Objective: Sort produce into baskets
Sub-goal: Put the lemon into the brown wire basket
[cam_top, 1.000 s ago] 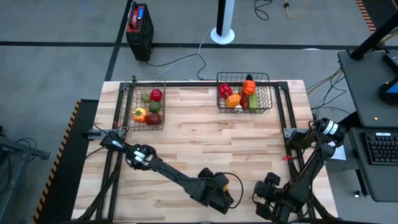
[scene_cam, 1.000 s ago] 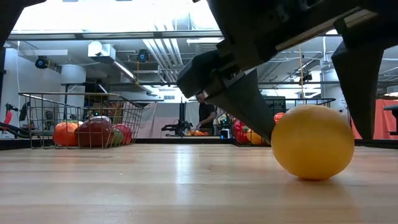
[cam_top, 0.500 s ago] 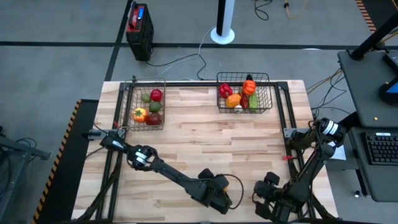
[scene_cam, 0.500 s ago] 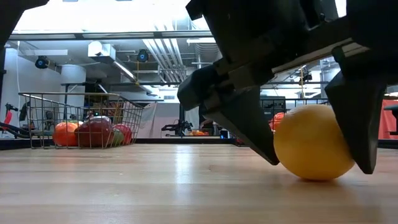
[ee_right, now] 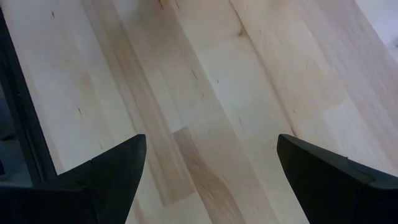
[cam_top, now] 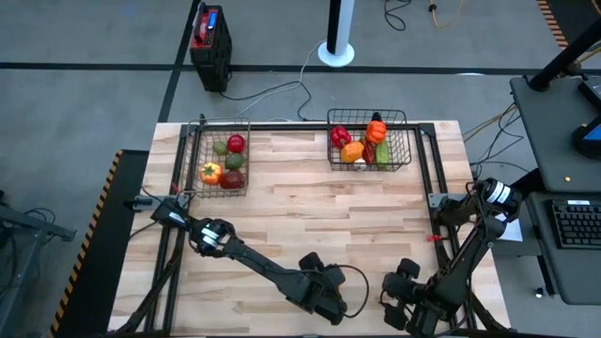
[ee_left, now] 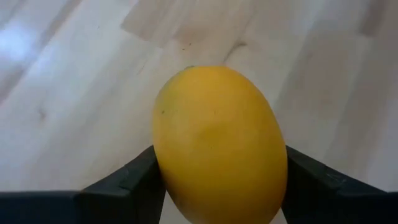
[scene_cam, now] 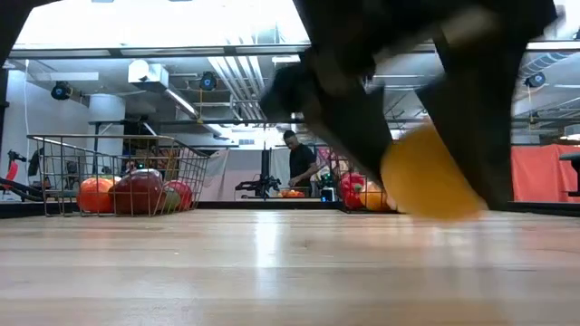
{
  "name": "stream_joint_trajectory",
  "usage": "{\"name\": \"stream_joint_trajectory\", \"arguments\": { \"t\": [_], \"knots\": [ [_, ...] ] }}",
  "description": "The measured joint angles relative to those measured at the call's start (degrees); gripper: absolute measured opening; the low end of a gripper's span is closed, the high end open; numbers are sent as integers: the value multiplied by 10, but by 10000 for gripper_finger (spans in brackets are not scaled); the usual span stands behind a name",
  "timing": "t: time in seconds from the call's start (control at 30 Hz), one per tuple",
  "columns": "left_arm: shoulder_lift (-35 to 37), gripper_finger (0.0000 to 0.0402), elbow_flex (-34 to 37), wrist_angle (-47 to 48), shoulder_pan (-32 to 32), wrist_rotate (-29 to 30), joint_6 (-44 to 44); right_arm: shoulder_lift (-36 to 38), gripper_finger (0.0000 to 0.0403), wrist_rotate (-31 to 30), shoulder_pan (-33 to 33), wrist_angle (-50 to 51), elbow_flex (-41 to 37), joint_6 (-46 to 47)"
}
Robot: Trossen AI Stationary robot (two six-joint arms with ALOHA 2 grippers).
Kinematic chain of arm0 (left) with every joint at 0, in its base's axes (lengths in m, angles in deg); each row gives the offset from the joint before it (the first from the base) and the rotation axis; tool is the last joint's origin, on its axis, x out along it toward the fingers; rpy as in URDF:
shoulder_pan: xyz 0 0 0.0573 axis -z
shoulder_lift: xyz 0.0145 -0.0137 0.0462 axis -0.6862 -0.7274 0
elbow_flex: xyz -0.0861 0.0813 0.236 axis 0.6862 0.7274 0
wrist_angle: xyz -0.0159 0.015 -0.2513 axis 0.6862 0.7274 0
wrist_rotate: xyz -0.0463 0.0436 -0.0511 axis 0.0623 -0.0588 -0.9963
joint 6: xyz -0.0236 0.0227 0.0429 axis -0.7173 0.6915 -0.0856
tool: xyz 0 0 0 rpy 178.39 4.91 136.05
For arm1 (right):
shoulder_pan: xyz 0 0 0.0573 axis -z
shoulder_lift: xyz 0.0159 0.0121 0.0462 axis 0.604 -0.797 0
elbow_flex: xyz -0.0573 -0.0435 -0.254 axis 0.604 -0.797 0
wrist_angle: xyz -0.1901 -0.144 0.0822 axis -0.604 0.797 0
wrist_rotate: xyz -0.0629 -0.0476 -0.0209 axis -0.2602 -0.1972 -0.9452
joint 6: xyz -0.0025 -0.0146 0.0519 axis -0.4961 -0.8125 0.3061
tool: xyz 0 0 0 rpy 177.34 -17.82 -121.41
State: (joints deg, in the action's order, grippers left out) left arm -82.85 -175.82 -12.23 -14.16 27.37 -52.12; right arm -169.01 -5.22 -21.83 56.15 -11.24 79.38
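A yellow oval fruit (ee_left: pixel 217 143) sits between the fingers of my left gripper (cam_top: pixel 327 293), close to the table's near edge. The high view hides the fruit under the gripper; the low view shows the fruit (scene_cam: pixel 426 177) blurred. My right gripper (ee_right: pixel 208 180) stands open over bare wood at the near right, seen as right gripper (cam_top: pixel 399 293) from above. The left basket (cam_top: pixel 221 160) and the right basket (cam_top: pixel 369 141) stand at the far edge, each with several pieces of produce inside. My left gripper pinches the yellow fruit by its two opposite sides (ee_left: pixel 163 180), one dark finger (ee_left: pixel 134 183) on each. The fingers come slanting down from above. In the low view the fruit hangs clear of the table top.
The middle of the wooden table (cam_top: pixel 310 207) lies bare between the baskets and the grippers. A black box with a red top (cam_top: pixel 210 36) and a white stand base (cam_top: pixel 336 52) are on the floor beyond the far edge. A person (scene_cam: pixel 297 163) stands in the room behind.
My left gripper has shut on the yellow fruit: its fingers stood apart on either side, then came in against it. The fruit, which rested on the table, has now risen clear of the wood.
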Motion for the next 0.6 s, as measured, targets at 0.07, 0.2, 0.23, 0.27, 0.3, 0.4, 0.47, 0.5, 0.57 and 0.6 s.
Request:
{"name": "stream_joint_trajectory", "arguments": {
  "t": [0.07,0.2,0.23,0.27,0.3,0.4,0.47,0.5,0.57,0.6],
  "knots": [
    [12,224,0,12,5,10,12,0,352,-1,0,-4,0,-8],
    [47,224,0,76,13,50,31,0,352,-21,9,-38,0,-49],
    [56,224,0,98,14,61,33,0,352,-28,15,-50,0,-60],
    [66,224,0,121,15,73,35,0,352,-31,22,-62,0,-73],
    [76,224,0,144,15,83,35,0,352,-31,31,-72,0,-89],
    [103,224,0,205,16,118,36,0,352,-31,59,-112,0,-149],
    [120,224,0,245,16,147,36,0,352,-32,80,-142,0,-197],
    [127,224,0,267,16,162,36,0,352,-31,92,-155,0,-221],
    [138,224,0,315,16,181,34,0,352,-31,113,-184,0,-266],
    [143,224,0,336,16,185,32,0,352,-30,123,-195,0,-285]
  ]
}}
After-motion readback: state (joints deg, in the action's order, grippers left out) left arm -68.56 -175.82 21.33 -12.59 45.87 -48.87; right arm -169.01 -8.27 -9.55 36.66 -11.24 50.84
